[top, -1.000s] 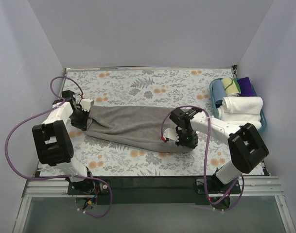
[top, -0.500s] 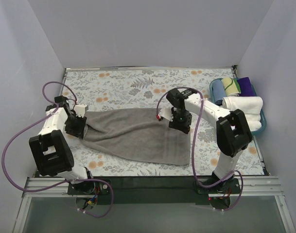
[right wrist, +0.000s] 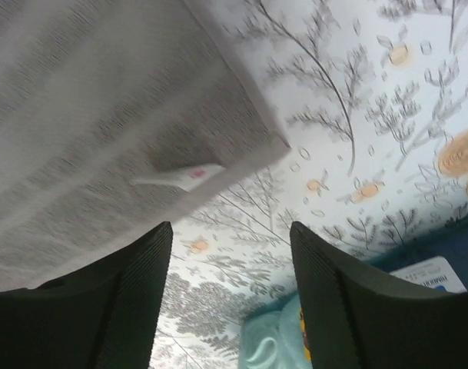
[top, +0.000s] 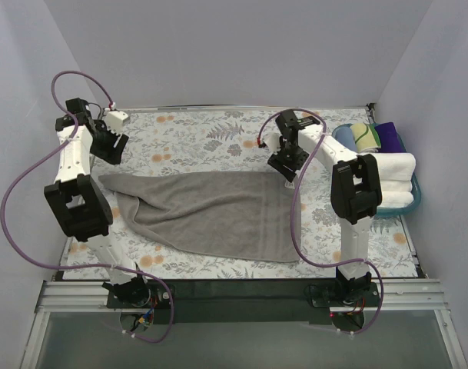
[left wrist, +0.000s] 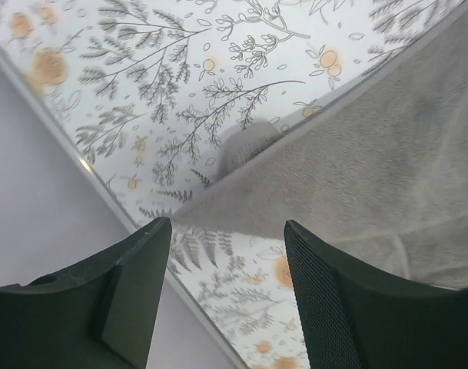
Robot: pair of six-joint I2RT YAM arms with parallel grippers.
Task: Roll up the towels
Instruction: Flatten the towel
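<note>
Left gripper [top: 111, 144], upper left: jaws apart, gripping nothing. Grey-brown terry towel [top: 210, 211] lay flat across centre frame on the floral cover [top: 203, 134], a long rectangle, left end rumpled. Right gripper [top: 287, 165], jaws apart, hovered at the towel's upper-right corner.

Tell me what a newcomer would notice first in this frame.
A big grey towel lies spread out across the middle of the flowered table cover. Both arms reach over its far corners, the left gripper and the right gripper open and holding nothing. At the right edge, a teal tub holds rolled towels.
</note>
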